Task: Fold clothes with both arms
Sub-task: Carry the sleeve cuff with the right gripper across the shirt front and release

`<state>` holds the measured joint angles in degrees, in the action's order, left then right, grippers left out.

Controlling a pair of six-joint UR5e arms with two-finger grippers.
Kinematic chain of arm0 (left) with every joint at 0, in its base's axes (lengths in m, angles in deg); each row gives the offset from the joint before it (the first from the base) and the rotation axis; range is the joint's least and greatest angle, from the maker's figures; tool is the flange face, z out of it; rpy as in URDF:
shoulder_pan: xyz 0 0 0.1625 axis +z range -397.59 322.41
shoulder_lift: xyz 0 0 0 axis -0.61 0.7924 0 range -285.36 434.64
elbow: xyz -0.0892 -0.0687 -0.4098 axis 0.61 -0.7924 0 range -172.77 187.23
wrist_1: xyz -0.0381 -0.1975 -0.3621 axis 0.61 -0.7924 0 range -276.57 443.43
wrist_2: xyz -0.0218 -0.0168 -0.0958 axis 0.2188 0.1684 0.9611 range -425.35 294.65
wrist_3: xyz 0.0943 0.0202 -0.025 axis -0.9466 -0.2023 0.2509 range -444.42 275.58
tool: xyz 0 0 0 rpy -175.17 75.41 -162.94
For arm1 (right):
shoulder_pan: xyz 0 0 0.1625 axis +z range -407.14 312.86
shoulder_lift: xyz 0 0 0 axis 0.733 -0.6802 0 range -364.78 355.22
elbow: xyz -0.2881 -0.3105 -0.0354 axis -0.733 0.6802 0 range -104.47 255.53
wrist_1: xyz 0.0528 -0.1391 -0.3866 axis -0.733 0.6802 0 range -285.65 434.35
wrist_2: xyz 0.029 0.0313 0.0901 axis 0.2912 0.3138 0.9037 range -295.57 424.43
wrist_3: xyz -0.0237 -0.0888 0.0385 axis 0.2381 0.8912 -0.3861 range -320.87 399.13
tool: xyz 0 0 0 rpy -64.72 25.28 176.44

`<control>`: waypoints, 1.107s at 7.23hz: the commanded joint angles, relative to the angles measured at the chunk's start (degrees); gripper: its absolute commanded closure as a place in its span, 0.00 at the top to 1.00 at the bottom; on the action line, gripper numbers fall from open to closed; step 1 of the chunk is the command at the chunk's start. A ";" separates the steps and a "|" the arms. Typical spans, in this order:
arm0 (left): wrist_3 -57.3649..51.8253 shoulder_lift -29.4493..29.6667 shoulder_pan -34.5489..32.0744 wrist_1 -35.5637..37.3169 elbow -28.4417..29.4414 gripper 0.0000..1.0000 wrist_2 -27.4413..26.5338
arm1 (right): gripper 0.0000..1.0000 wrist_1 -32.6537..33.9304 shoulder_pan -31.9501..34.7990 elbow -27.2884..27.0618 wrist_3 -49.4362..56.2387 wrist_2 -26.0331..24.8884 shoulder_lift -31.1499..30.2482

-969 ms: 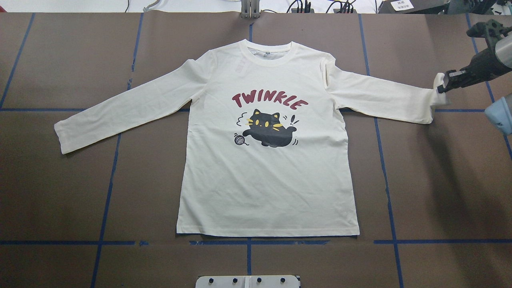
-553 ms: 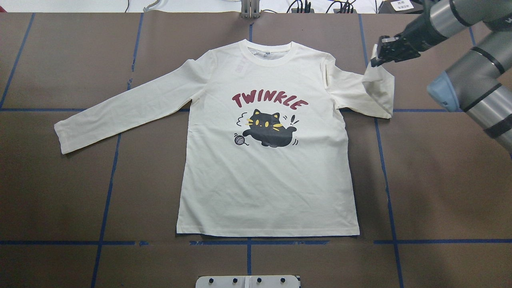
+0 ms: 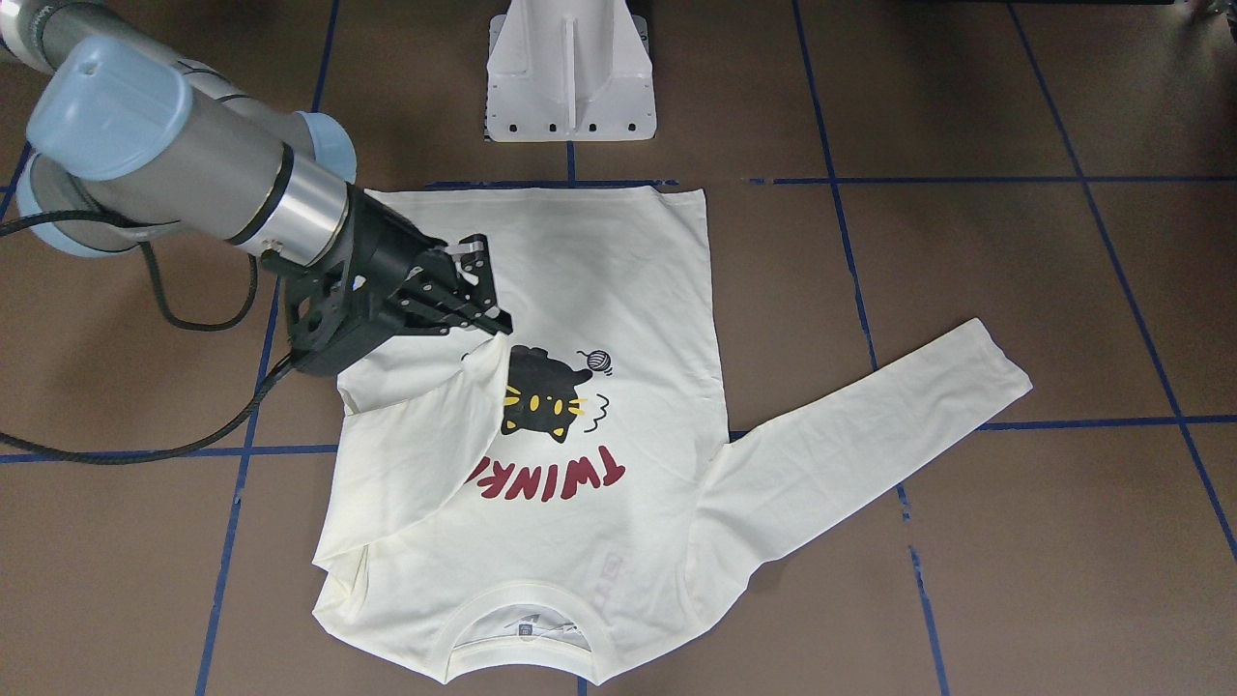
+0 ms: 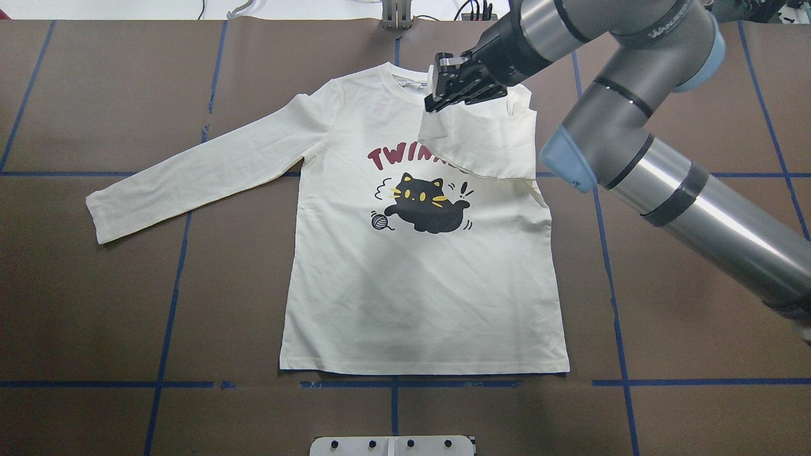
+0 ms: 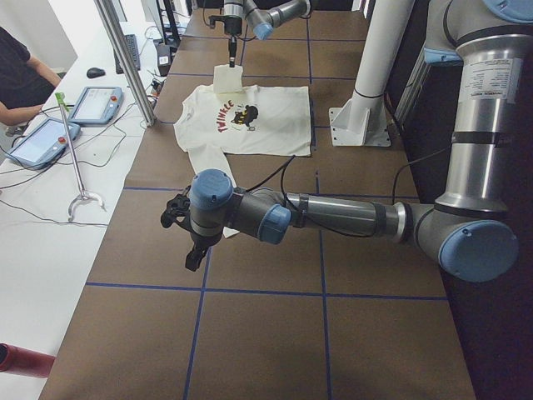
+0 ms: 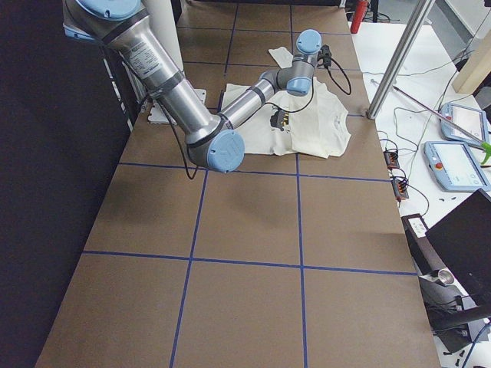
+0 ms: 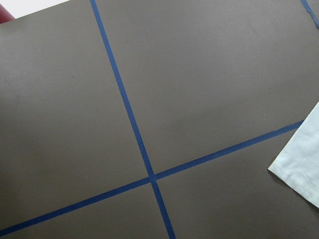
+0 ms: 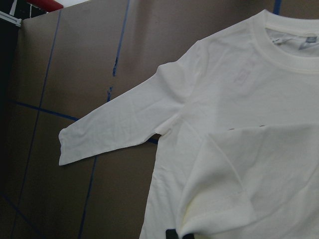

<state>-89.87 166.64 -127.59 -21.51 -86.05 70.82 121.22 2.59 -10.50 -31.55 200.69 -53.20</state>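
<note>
Right gripper [image 4: 436, 102]: clenched on sleeve [image 4: 488, 142] cuff, just beyond cat print [image 4: 424, 206]; sleeve drapes over the lettering's end
Left gripper [image 5: 190, 250]: well apart from cat print, off T-shirt [image 4: 418, 297]; grip cannot be told

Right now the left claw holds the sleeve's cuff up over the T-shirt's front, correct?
No: the right claw holds it. In the overhead exterior view, the arm gripping the sleeve cuff over the T-shirt front comes in from the right.

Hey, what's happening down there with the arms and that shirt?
Right gripper shut on sleeve, held over T-shirt front. Left gripper hovers near other sleeve, lying flat; state unclear.
</note>
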 commanded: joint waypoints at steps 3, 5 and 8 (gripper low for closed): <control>0.18 0.01 0.00 0.00 0.21 1.00 -0.03 | 0.00 -6.36 -11.49 -1.08 -1.75 -13.37 -1.42; 0.09 0.10 0.00 0.00 0.12 1.00 -0.03 | 0.00 -5.31 -15.69 3.63 -1.13 -22.22 1.28; 0.18 0.71 0.18 0.00 0.38 1.00 -0.03 | 1.00 -5.22 -25.62 14.48 -0.78 -38.29 10.09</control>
<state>-89.77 166.93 -127.48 -21.54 -85.92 70.79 115.96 -18.93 1.09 -32.44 169.60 -45.47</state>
